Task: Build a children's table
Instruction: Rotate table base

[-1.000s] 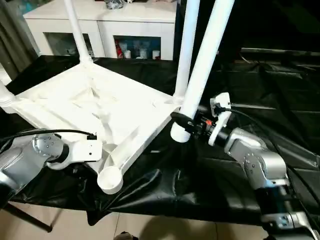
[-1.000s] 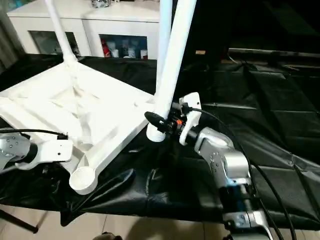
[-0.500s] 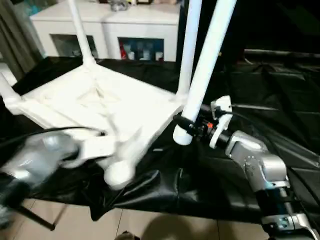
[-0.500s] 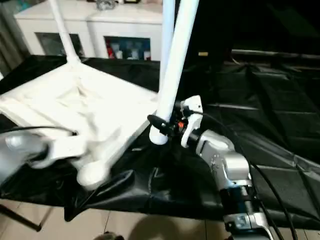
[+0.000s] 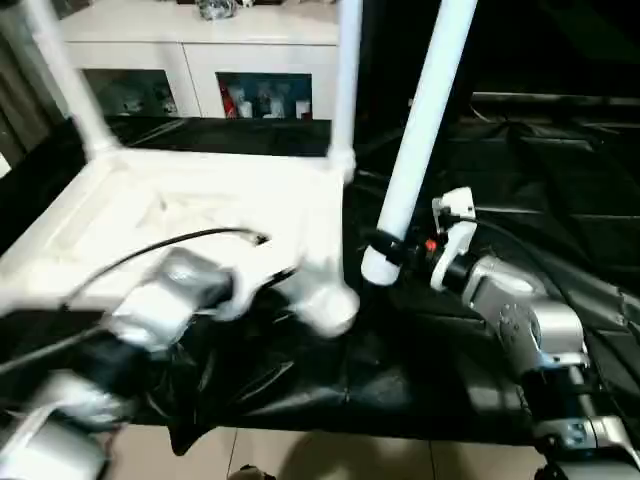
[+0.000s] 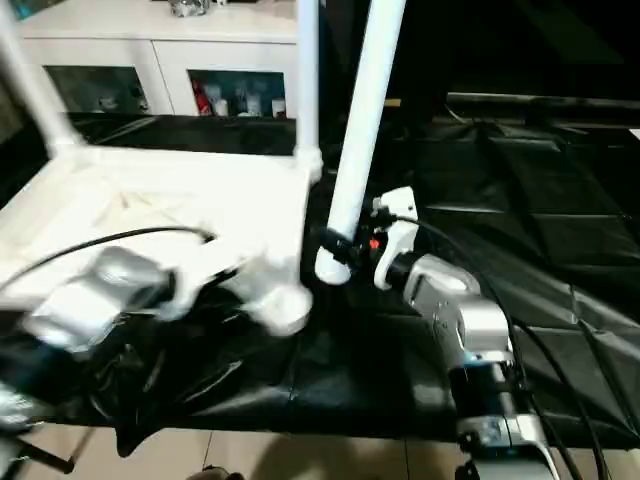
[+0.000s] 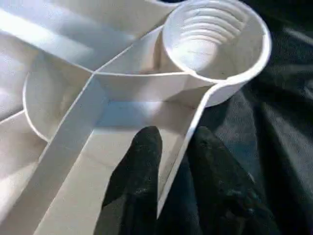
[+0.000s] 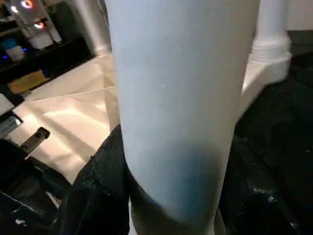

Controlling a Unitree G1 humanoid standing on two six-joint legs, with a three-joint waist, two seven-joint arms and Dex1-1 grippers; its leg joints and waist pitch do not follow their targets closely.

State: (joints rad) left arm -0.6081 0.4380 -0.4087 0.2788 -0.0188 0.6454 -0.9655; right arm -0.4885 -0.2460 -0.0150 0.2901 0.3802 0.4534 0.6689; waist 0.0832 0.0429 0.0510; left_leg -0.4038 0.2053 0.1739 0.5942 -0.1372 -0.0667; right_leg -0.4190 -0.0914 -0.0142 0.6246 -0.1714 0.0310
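Centre frame, my right gripper [image 5: 385, 250], jaws clamped on the loose white leg [image 5: 420, 130]; lower left, my left gripper [image 7: 171, 166], jaws pinching the upturned tabletop [image 5: 200, 200] rim beside its empty socket [image 7: 215, 44]. Light, stiff, slick plastic, I judge; grip rims.

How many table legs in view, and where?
3. Two stand in tabletop corner sockets: far-left leg, far-right leg. A loose leg is in the right gripper. More may be out of frame.
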